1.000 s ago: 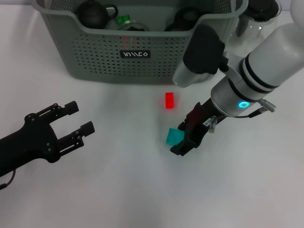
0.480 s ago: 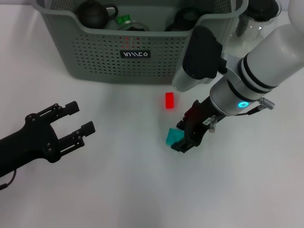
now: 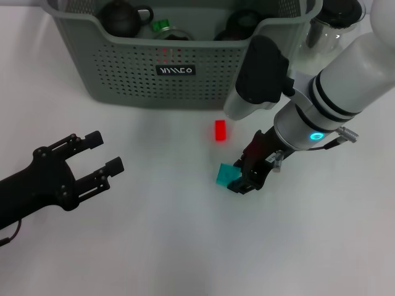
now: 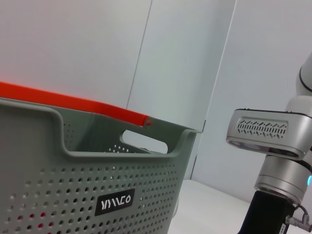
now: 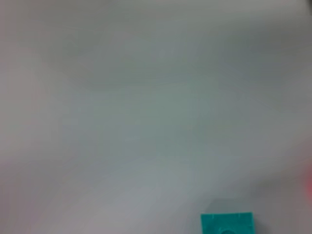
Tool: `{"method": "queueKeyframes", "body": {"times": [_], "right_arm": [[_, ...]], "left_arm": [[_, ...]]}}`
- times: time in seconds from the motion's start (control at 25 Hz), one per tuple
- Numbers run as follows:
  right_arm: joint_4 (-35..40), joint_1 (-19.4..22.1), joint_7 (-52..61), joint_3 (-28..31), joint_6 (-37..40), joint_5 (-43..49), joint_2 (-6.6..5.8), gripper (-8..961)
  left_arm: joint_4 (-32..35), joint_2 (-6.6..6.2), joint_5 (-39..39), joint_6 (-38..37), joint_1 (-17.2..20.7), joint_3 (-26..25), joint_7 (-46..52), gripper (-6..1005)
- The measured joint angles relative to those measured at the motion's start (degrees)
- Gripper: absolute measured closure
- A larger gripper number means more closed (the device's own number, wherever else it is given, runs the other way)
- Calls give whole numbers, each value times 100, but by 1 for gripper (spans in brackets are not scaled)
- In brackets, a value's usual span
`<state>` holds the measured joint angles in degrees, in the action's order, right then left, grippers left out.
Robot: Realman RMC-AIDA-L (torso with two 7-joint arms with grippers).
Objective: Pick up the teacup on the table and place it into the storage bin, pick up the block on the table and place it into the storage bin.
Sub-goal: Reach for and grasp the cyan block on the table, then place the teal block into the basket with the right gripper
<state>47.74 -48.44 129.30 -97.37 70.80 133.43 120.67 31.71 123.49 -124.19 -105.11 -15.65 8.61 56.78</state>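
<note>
Beside the small teal plastic block (image 3: 226, 176), my right hand (image 3: 245, 179) now sits low over the white counter (image 3: 173, 246), its dark fingers closing around the block's right edge. Over the last second this hand has drawn in toward the block and slightly up the counter; the block itself has barely shifted. I judge this to be the grasp step of the second half of the task, with the lift and carry to the bin not yet done. A small red rectangular block (image 3: 220, 131) stands just beyond the teal one, apart from it and nearer the bin. The large grey-green perforated plastic storage bin (image 3: 173, 80) stands at the far edge, its black label facing me; dark rounded teaware and a green-capped item already lie inside, so the teacup appears to be stowed, though I cannot pick it out with certainty. A clear glass pitcher with a black lid (image 3: 330, 21) stands just right of the bin. My left hand (image 3: 92, 157) hovers well apart on the left, fingers spread, unchanged over the second. The counter is plain, matt white and uncluttered; pale wall panels rise behind the bin.
</note>
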Motion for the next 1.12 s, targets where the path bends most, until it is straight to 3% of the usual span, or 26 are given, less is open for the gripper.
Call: {"method": "queueKeyframes", "body": {"times": [0.2,0.4,0.64,0.8,0.92,1.12], "right_arm": [[555,181,147,127,254,-12,-28,491],[2671,915,210,1035,1239,-122,-46,508],[5089,1664,171,2561,2031,-1371,-52,493],[5312,1625,198,2934,1870,-1716,-52,484],[5181,1335,384,2999,1354,-1461,-49,477],[3855,342,951,2767,252,-225,-42,465]], "left_arm": [[2,5,0,-1,5,0,0,288],[2,8,0,-25,8,-1,0,288],[-1,7,0,-9,10,-58,0,288],[-12,2,0,-3,-12,-69,0,288],[-29,1,0,-1,-22,-69,0,288],[-68,-1,0,14,-38,-74,0,288]]}}
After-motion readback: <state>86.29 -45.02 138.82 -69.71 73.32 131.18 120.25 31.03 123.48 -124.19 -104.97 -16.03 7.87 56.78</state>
